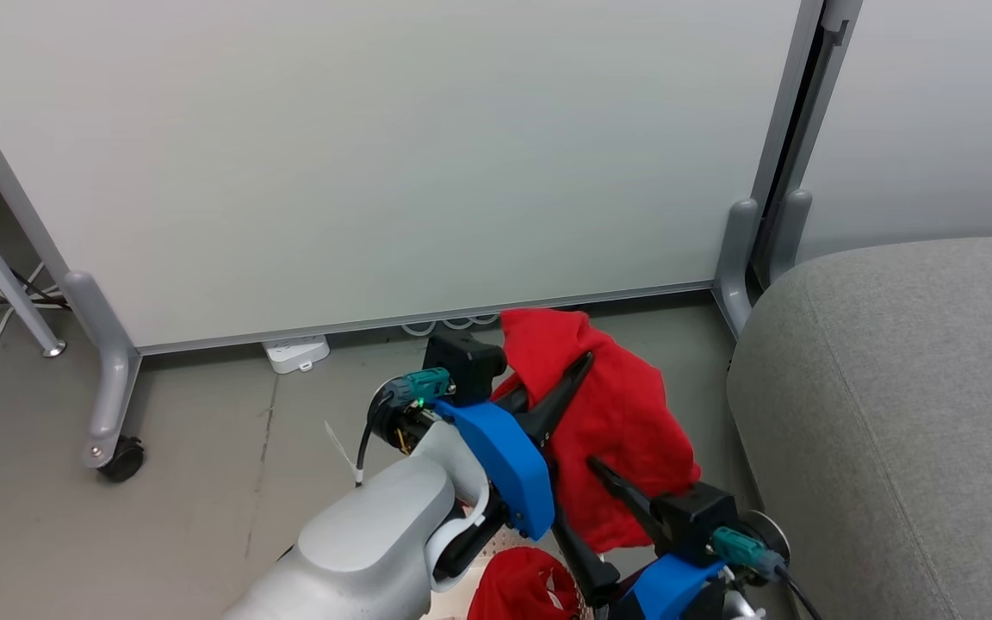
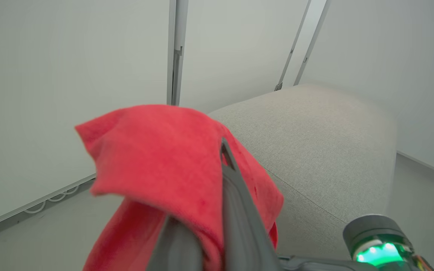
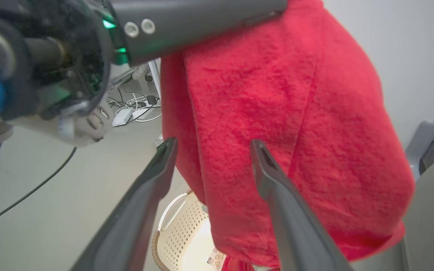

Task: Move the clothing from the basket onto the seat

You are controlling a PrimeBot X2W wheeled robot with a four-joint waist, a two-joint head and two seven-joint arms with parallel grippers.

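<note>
White partition panels (image 1: 375, 155) and grey floor (image 1: 203, 482) lie behind your work. Your left tool (image 1: 582, 366) is clamped on the plain red garment (image 1: 625, 413), which hangs lengthwise downward above the basket (image 3: 181, 233), just beside the seat (image 1: 892, 387). Your right tool (image 3: 212, 145) stands with jaws apart near the hanging cloth. The striped red garment (image 1: 522, 590) lies in the basket.

The head view looks down from high over the floor (image 1: 203, 508), the partition (image 1: 375, 155) and a rounded corner of the seat (image 1: 909, 405). The left wrist view sits close behind the plain red garment (image 2: 156, 158), facing the seat. The right wrist view faces that same garment closely, with the basket (image 3: 181, 233) below.
</note>
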